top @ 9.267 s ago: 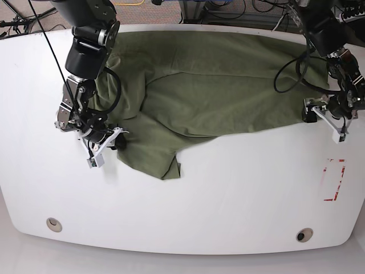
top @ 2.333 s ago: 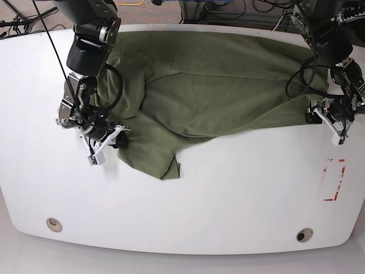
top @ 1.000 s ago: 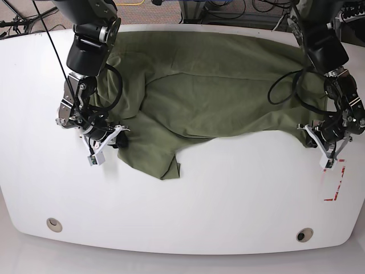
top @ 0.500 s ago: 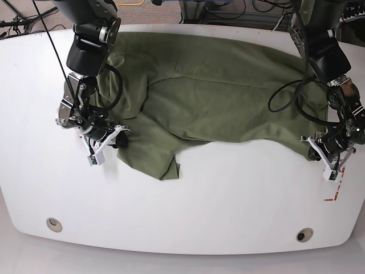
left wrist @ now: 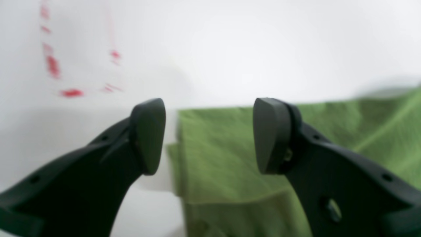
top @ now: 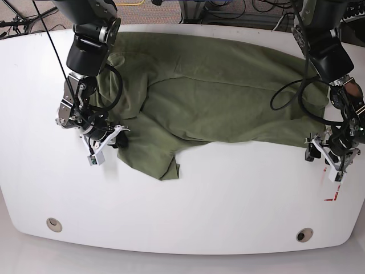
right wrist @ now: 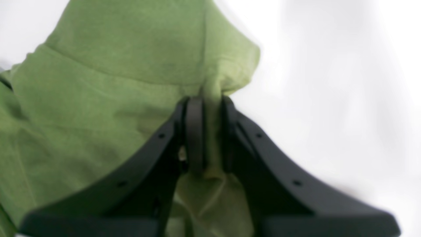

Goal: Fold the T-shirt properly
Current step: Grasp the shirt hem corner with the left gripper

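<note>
One white table under T-shirt; right gripper clamping cloth, left gripper spread.

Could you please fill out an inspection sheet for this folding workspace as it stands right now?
Surface: white table, red tape marks near one end, two round holes along the near edge.
Job's things: olive-green T-shirt, spread wrinkled across the far half, not yet folded.
Clutter: nothing seen.
Grippers: right gripper shut on a bunched fold of the shirt; left gripper open, the shirt's edge lying between its fingers, by the tape marks.
Cables: black cables loop from each arm over the shirt.
Surroundings: floor and more cables beyond the far edge, only partly in view.
</note>
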You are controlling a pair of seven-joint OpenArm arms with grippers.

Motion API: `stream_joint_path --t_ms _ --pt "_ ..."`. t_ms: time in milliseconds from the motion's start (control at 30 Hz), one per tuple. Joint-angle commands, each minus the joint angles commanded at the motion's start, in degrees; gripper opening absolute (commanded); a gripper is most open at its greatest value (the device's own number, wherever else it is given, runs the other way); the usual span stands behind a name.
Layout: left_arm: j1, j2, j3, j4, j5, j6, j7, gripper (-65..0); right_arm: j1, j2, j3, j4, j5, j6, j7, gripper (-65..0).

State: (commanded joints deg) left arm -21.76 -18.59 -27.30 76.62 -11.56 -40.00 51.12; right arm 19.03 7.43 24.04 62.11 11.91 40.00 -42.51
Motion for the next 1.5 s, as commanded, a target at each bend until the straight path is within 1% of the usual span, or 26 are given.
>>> stream_joint_path --t_ms 100,200,267,333,400,633,867,1167,1233,1267,1333,1367,1400,1433,1467,1500 --pt "0.0 -0.5 0.0 -0.8 0.0 0.0 -1.2 -25.6 0.0 0.0 0.0 0.0 0.0 0.00 0.0 -56.6" --pt "0.0 -0.6 0.0 -3.6 0.0 0.0 -3.1 -25.4 0.0 0.0 0.0 0.0 0.1 0.00 0.0 -56.6" --pt "0.0 -0.7 0.0 -6.0 0.0 2.7 -4.6 -25.4 0.0 0.0 0.0 0.0 0.2 0.00 0.0 -56.8" --pt "-0.1 -0.9 0.1 -8.4 -0.1 4.6 -6.2 -25.4 0.0 0.0 0.0 0.0 0.1 0.00 0.0 -56.8" --pt "-0.1 -1.3 0.3 -10.8 -0.2 5.5 -7.6 -25.4 0.0 0.0 0.0 0.0 0.1 0.00 0.0 -56.8" --pt "-2.5 -1.4 0.4 -18.3 -0.1 5.7 -10.3 -25.4 0.0 0.0 0.0 0.0 0.0 0.00 0.0 -56.8" --pt "-4.0 -1.6 0.4 -25.5 0.1 5.8 -14.2 -25.4 0.0 0.0 0.0 0.0 -0.1 0.00 0.0 -56.8" --pt "-4.5 -2.1 0.4 -29.6 0.1 5.7 -14.5 -26.1 0.1 0.3 0.0 0.0 -0.1 0.00 0.0 -56.8" --pt "-4.5 -2.1 0.4 -30.1 0.1 5.7 -14.5 -28.1 0.2 0.3 0.0 0.0 -0.1 0.00 0.0 -56.8" --pt "-4.5 -2.1 0.4 -30.5 0.1 5.7 -14.6 -33.9 0.4 0.3 0.0 0.0 -0.1 0.00 0.0 -56.6" --pt "-4.5 -2.0 0.4 -30.5 0.1 5.8 -14.6 -42.1 0.4 0.4 0.0 0.0 -0.2 0.00 0.0 -56.4" --pt "-4.5 -2.0 0.4 -30.5 0.1 5.8 -14.7 -50.6 0.5 0.4 0.0 0.0 -0.2 0.00 0.0 -56.4" --pt "-4.5 -2.0 0.4 -30.6 0.1 5.8 -14.7 -53.2 0.5 0.4 0.0 0.0 -0.2 0.00 0.0 -56.4" --pt "-4.5 -2.0 0.4 -30.6 0.1 5.8 -14.7 -59.4 0.6 0.4 0.0 0.0 -0.2 0.00 0.0 -56.4" --pt "-4.5 -2.0 0.5 -30.6 0.1 5.8 -14.7 -62.1 0.7 0.4 0.0 0.0 -0.2 0.00 0.0 -56.4" --pt "-4.5 -2.0 0.9 -30.6 0.1 5.8 -14.7 -63.2 1.1 0.4 0.0 0.0 -0.2 0.00 0.0 -56.4"
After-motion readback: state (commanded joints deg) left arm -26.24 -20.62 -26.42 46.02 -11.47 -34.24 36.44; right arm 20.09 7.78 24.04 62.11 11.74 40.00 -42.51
